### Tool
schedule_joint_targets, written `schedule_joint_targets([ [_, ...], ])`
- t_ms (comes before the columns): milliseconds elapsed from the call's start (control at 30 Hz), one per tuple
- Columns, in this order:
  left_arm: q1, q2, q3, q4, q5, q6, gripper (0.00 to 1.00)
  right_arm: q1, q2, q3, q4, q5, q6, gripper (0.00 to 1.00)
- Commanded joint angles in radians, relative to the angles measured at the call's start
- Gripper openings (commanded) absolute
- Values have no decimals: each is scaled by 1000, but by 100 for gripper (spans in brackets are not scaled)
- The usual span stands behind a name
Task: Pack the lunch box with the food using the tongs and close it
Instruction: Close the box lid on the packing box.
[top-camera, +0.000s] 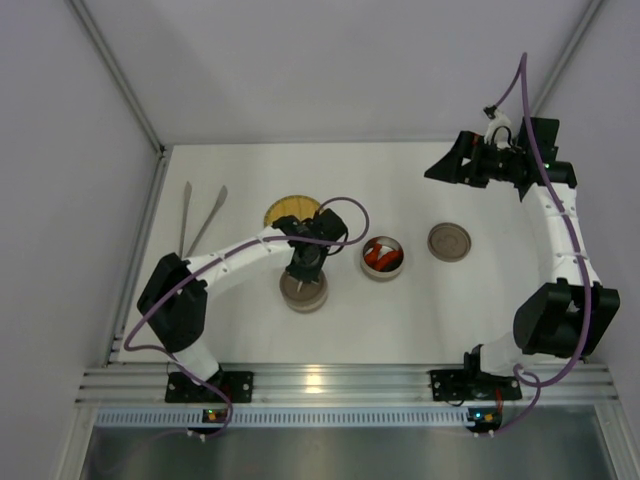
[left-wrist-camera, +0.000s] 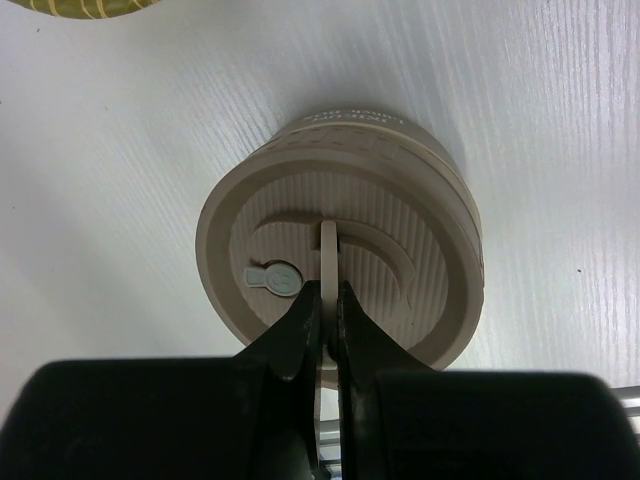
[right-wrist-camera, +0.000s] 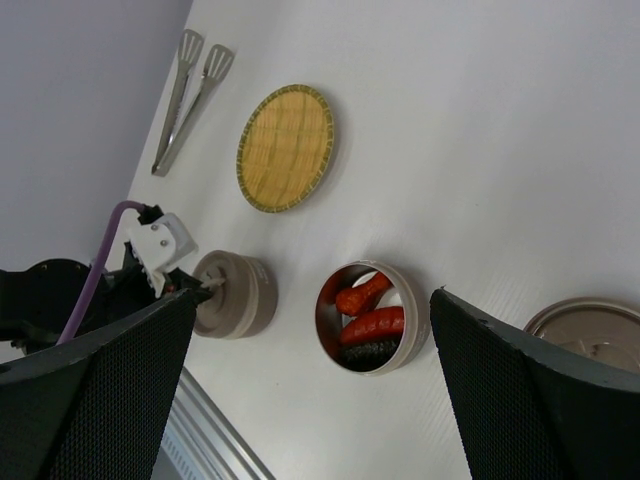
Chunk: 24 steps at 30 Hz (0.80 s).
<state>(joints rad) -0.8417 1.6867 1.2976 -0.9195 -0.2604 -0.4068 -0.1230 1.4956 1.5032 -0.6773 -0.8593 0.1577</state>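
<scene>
The lunch box shows as two round beige tins. One tin (top-camera: 382, 258) stands open at the table's middle with the food (right-wrist-camera: 372, 325) inside: red-orange pieces and a dark-wrapped roll. The other tin (left-wrist-camera: 340, 260) wears a ribbed lid, and my left gripper (left-wrist-camera: 327, 300) is shut on that lid's thin upright handle (left-wrist-camera: 328, 245). In the top view the left gripper (top-camera: 303, 270) sits straight above this tin (top-camera: 303, 292). My right gripper (top-camera: 445, 165) hangs open and empty, raised at the back right. The tongs (top-camera: 198, 217) lie at the back left, untouched.
A round yellow woven plate (top-camera: 292, 210) lies bare behind the left gripper. A loose beige lid (top-camera: 449, 241) rests flat to the right of the open tin. White walls enclose the table on three sides; a metal rail runs along the near edge.
</scene>
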Motion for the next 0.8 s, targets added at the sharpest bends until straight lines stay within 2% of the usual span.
schedule_joint_targets([
  [0, -5, -44, -17, 24, -13, -20, 0, -20, 8, 20, 21, -18, -7, 99],
  [200, -11, -32, 19, 15, -23, -20, 0, -20, 20, 25, 22, -18, -3, 99],
  [500, -88, -36, 43, 13, -131, 5, 0, -20, 26, 23, 22, -21, -1, 99],
  [767, -92, -19, 40, 13, -120, 5, 0, -20, 28, 28, 21, -21, -3, 99],
])
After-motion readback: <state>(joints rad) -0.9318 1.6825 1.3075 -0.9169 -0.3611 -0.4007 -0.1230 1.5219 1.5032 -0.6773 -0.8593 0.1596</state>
